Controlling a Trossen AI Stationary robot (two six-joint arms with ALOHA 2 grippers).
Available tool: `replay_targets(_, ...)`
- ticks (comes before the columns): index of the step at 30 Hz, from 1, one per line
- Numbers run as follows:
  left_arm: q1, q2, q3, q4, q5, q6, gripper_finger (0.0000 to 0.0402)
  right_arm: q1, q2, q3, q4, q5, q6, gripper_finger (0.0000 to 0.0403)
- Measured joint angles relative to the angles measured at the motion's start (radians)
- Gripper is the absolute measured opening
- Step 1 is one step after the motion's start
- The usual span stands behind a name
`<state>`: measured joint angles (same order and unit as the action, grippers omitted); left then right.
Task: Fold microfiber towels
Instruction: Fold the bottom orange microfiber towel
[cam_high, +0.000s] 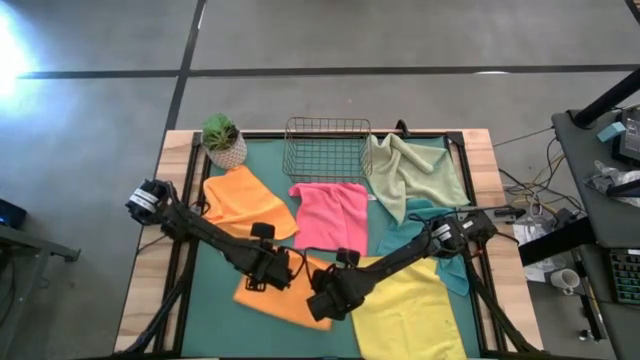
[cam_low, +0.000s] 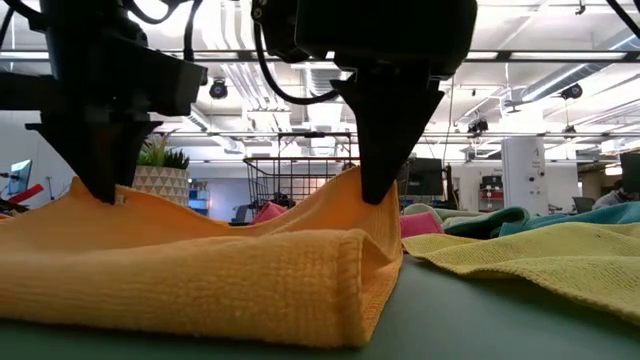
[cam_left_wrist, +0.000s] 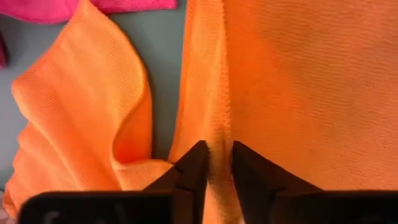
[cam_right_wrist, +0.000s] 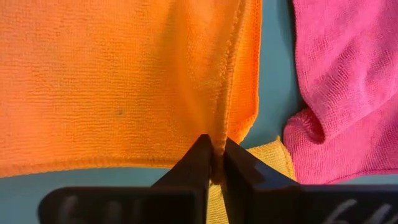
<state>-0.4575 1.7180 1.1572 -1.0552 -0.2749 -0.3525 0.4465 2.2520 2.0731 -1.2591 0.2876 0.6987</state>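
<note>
Overhead, a potted plant (cam_high: 222, 140) stood at the far left corner of the wooden desk (cam_high: 150, 262), whose middle was covered by a green mat (cam_high: 215, 285). An orange towel (cam_high: 240, 202) lay near the plant. The left pincer (cam_high: 268, 280) pinched a raised ridge of the second orange towel (cam_high: 280, 300) at the near middle, its fingers slightly apart around the fabric. Beside it, the right pincer (cam_high: 322, 300) was clamped tight on the same towel's edge. A wire basket (cam_high: 327, 146) sat at the far middle, with the pink towel (cam_high: 330, 214) before it. To the right lay the sage towel (cam_high: 415, 172), the teal towel (cam_high: 418, 232) and the yellow towel (cam_high: 410, 312). A gray floor surrounded the desk; across it, bright ceiling lights and pipework showed.
</note>
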Motion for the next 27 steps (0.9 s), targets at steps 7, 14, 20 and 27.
replay_targets(7, 0.0, 0.0, 0.006, -0.045, 0.001, -0.004, 0.0126, 0.0, -0.004, 0.0, -0.007, 0.004, 0.0, 0.009)
replay_targets(14, -0.007, -0.027, 0.037, -0.165, 0.011, -0.008, 0.015, 0.011, -0.059, 0.021, -0.106, 0.028, 0.001, 0.0143)
replay_targets(20, -0.071, -0.147, 0.017, -0.127, 0.074, -0.168, 0.015, 0.025, -0.131, 0.017, -0.119, 0.029, -0.002, 0.0161)
replay_targets(27, -0.207, -0.279, -0.103, 0.155, 0.061, -0.391, 0.015, 0.038, -0.169, -0.026, -0.12, 0.028, -0.025, 0.0152)
